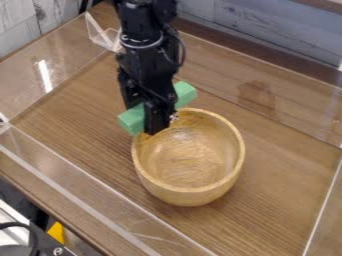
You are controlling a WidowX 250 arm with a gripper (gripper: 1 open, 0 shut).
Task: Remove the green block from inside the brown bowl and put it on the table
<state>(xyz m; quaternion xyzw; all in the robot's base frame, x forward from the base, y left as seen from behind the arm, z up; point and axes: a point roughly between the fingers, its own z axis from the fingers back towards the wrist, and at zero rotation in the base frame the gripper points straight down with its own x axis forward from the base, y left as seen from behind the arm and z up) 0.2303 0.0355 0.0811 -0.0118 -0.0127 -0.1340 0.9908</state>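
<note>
- Streaked brown wood tabletop [279,203], lengthwise grain, walled by clear acrylic [47,157] that throws pale reflections along its edges.
- The green block [134,119], a flat matte bar with straight edges, sits at about eleven o'clock from the middle of the bowl, at or above the rim on that side; its other end shows past the fingers towards twelve.
- The gripper [154,112], dark and knuckly with jointed metal links, comes down from twelve o'clock, its jaws closed on the block's middle, an end sticking out either side.
- Below and to the right, the brown bowl [191,187]: round light-tan wood, thick smooth rim, fine grain curving round the inside. Nothing green lies in it.
- The step in hand looks to be carrying the block out past the rim. Whether its underside has full clearance cannot be told from this angle, so a little height first would be wise.
- Bare wood at nine to ten o'clock from the bowl seems the handiest landing spot; go well beyond the rim, short of the acrylic.
- Lower until the flat face meets the wood, then open gently; letting go early could tip the bar or catch the bowl.
</note>
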